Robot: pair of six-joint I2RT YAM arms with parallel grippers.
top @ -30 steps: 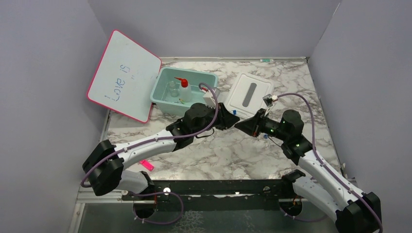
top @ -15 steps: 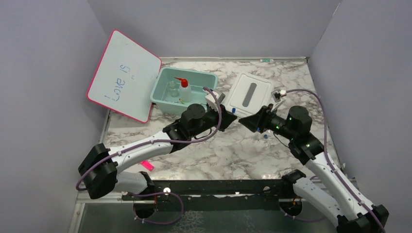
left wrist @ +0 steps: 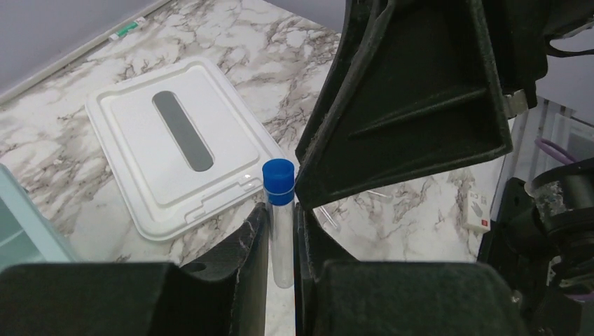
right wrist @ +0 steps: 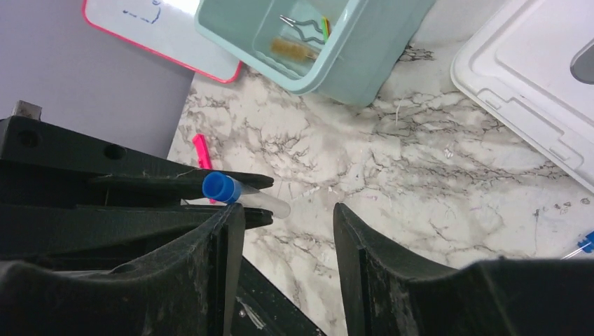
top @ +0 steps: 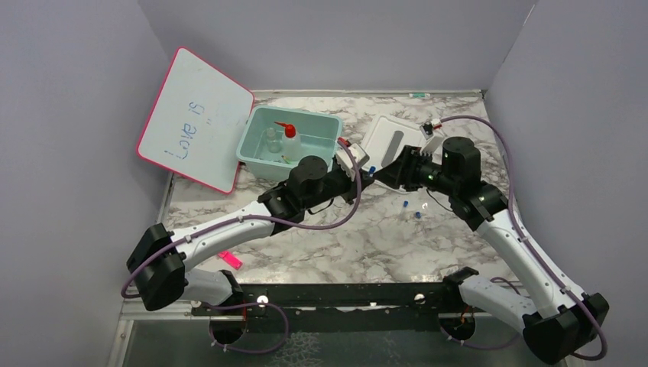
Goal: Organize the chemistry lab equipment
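Currently clamped in left gripper (left wrist: 280, 262): small clear plastic vial with blue cap (left wrist: 279, 210), upright, cap clear above the fingertips. Directly opposite, nose to nose: right gripper (right wrist: 288, 217), jaws apart, holding nothing, vial's cap just beside one of its fingers. Beyond left gripper: flat white rectangular plastic lid with grey slot (left wrist: 178, 140), lying on marble-patterned table (left wrist: 42, 140). Near right gripper, on its base side: two more small blue-capped vials (top: 406, 204). Left of left gripper: teal plastic bin (top: 264, 164), containing clear squeeze bottle with red pointed nozzle (top: 289, 141).
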